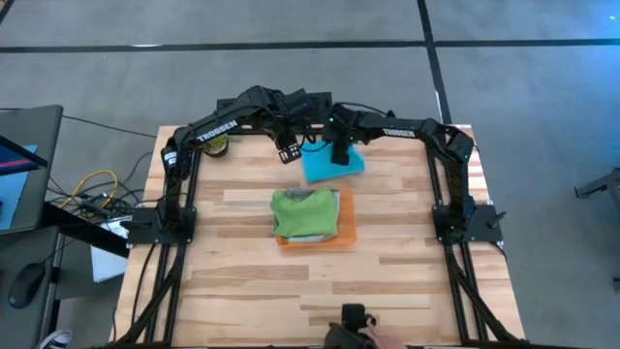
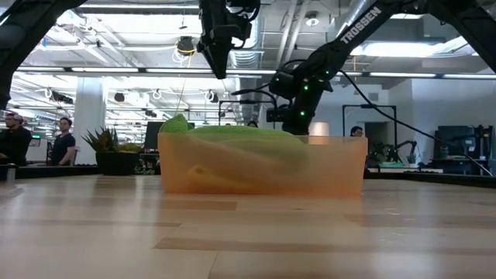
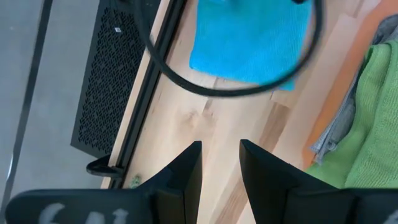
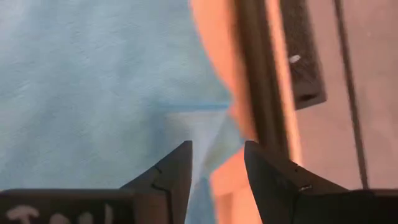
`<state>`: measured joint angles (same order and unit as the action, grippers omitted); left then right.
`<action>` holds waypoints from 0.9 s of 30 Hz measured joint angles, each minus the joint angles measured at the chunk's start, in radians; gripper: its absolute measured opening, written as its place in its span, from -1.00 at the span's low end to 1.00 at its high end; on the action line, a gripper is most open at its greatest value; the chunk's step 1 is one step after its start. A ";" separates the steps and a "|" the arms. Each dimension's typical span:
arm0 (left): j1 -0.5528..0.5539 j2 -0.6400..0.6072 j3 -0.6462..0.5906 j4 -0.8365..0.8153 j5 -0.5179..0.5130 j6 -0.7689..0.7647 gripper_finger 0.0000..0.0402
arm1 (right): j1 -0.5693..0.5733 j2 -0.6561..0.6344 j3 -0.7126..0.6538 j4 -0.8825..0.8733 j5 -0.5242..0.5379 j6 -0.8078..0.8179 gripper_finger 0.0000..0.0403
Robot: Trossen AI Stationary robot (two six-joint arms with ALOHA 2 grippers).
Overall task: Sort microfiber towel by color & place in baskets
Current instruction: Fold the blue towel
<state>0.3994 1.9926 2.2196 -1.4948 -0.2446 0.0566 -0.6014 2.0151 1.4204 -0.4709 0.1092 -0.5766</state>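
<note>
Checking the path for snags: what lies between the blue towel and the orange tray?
Only bare wood; in the high view a strip of table separates the blue towel from the orange tray.

Green towel (image 1: 305,213) heaped in orange tray (image 1: 345,236); blue towel (image 1: 334,163) beyond.

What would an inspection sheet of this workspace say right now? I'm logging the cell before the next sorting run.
Surface: wooden table, bare at the front.
Job's things: green towel heaped in the orange tray; blue towel flat on the table behind it.
Clutter: small potted plant at the back left.
Grippers: left tool open, empty, above bare wood; right tool open over the blue towel's edge.
Cables: yellow cable coil on the floor, left of the table.
Surroundings: people in the room behind.
</note>
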 joint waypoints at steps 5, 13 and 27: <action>0.000 0.000 0.000 -0.005 0.004 0.000 -0.50 | -0.034 0.000 0.000 0.021 0.024 0.001 -0.15; 0.000 0.000 0.000 -0.013 0.005 0.000 -0.50 | -0.068 -0.033 -0.001 -0.080 -0.055 -0.008 -0.15; 0.000 0.000 0.000 -0.014 0.013 0.000 -0.50 | -0.046 0.002 -0.002 -0.093 -0.262 -0.123 -0.15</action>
<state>0.3994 1.9926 2.2196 -1.5093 -0.2315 0.0563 -0.6472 2.0175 1.4185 -0.5640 -0.1523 -0.6997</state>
